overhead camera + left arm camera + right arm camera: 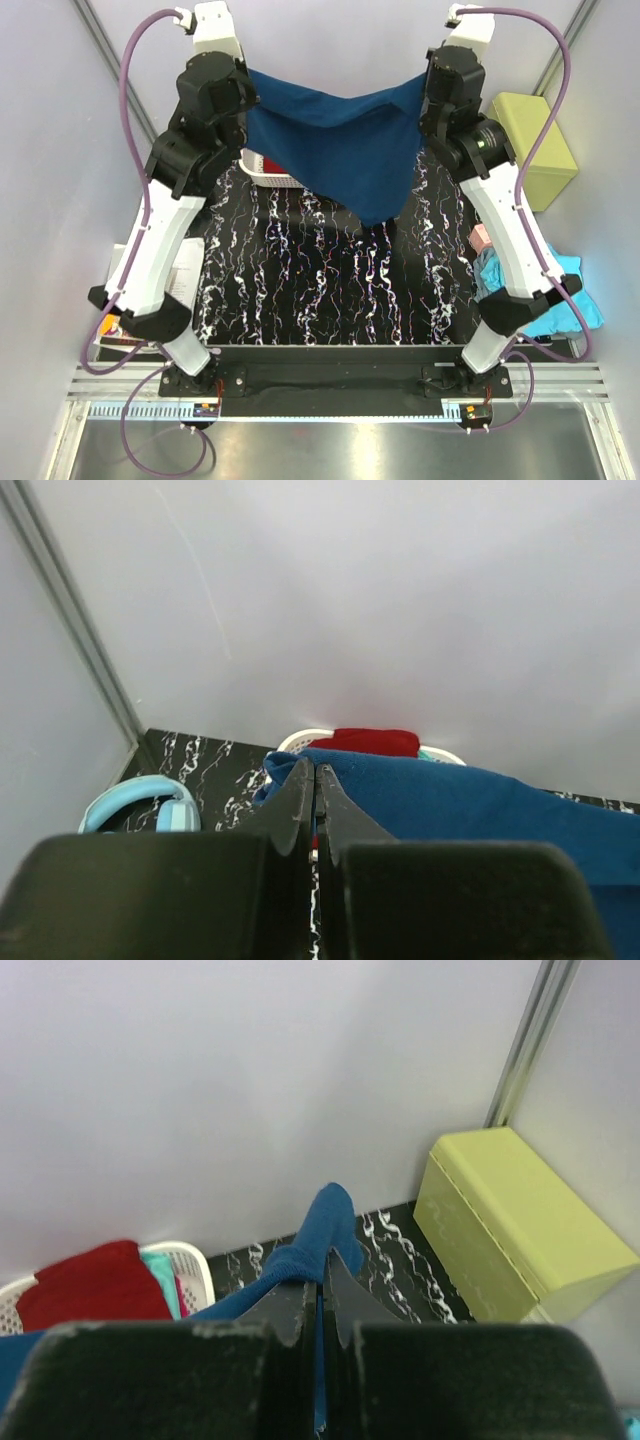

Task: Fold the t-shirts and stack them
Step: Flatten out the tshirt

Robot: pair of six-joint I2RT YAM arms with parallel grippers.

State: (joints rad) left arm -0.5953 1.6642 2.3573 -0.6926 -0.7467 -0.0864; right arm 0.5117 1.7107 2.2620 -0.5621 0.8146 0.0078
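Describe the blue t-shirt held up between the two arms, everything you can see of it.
The blue t-shirt is soft, deep blue cloth; no print shows. It hangs in the air between the left gripper and the right gripper, each shut on its upper edge. That edge sags in the middle, and the body drapes in loose folds, lowest toward the right, over the black marbled table. Whether its tip touches the table is unclear.

Left arm [165, 240], right arm [505, 225]: white shells, black joints. Purple cable [128, 110] along each. Black bases [190, 378] at table [330, 300] near edge. Left gripper [316, 775], right gripper [321, 1290]: black fingers.
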